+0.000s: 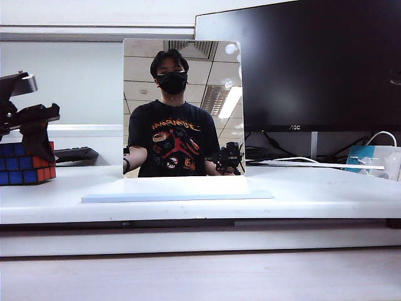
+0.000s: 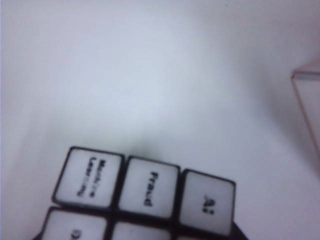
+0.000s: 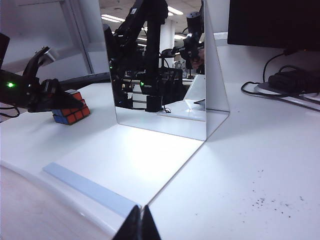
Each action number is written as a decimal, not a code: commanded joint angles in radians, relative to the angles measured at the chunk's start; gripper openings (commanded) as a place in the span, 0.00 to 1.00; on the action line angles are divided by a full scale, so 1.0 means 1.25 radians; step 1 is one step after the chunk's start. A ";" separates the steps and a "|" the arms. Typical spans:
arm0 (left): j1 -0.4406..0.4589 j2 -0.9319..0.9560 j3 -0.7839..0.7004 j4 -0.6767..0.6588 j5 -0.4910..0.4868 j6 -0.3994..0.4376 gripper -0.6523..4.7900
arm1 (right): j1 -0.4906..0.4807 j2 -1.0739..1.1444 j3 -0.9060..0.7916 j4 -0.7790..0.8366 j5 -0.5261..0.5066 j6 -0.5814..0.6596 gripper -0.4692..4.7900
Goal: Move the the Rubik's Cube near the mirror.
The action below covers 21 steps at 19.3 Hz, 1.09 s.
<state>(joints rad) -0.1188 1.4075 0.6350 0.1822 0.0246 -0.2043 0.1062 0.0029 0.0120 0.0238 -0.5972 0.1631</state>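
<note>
Rubik's Cube: small 3x3, black edges. Exterior view shows mostly blue stickers on the face toward the camera, plus a few red/orange ones at its right edge. Left wrist view sees the top face close up: white stickers with small printed words, blurred. Right wrist view shows red and blue stickers on the cube.

Location: cube sits on the white tabletop at the far left of the exterior view, well apart from the mirror. Mirror stands upright mid-table on a thin pale-blue flat base, reflecting a masked person in a black T-shirt. Black AOC monitor behind it to the right.

Left end effector: black, down over the cube from above; one finger hangs in front of the cube's front face in the exterior view. In the right wrist view it straddles the cube's top. Jaws look partly open around the cube; cannot tell whether the fingers actually touch or clamp it. Cube appears to rest on the tabletop, not lifted.

Right end effector: only the two dark fingertips show at the edge of its own wrist view, tips pressed together, nothing between them. It is raised near the tabletop's front edge, facing the mirror, well clear of the cube.
</note>
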 commanded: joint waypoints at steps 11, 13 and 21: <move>-0.316 -0.307 0.001 -0.154 -0.057 -0.175 0.11 | -0.001 0.000 -0.004 0.008 0.003 -0.002 0.09; -0.498 -0.282 0.001 -0.071 -0.285 -0.213 0.11 | -0.001 0.000 -0.004 0.008 0.003 -0.002 0.09; -0.701 0.047 0.078 0.174 -0.504 -0.306 0.11 | -0.001 0.000 -0.004 0.008 -0.006 -0.002 0.09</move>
<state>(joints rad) -0.9932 1.4544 0.7143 0.3676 -0.5961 -0.5545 0.1036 0.0029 0.0120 0.0231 -0.5995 0.1635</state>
